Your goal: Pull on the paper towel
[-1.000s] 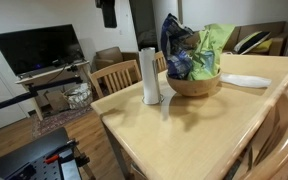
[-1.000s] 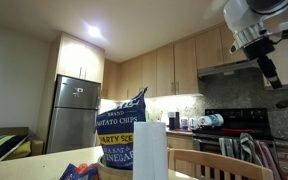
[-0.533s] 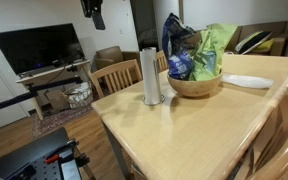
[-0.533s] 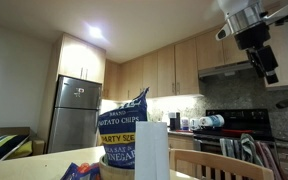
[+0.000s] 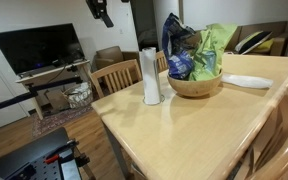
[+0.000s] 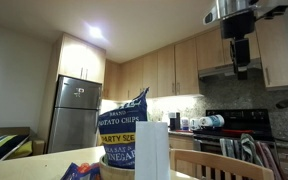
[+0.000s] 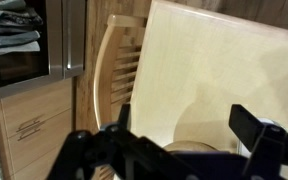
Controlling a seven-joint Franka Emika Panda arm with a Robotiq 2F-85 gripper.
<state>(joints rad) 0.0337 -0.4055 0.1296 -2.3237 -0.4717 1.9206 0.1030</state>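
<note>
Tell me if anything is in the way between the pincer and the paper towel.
Nothing visible. The pincer hangs high above, with only open air down to the paper towel; the bowl stands on its other side.

in an exterior view i look from above the table corner toward the tv. in an exterior view i sit low and close, tilted up at the cabinets. both exterior views share the paper towel. my wrist view looks down from high on a chair.

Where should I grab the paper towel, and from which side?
Probably the outer sheet at mid-height, coming from the side away from the wooden bowl, which crowds it: the paper towel stands upright. I can't make out its loose edge.
</note>
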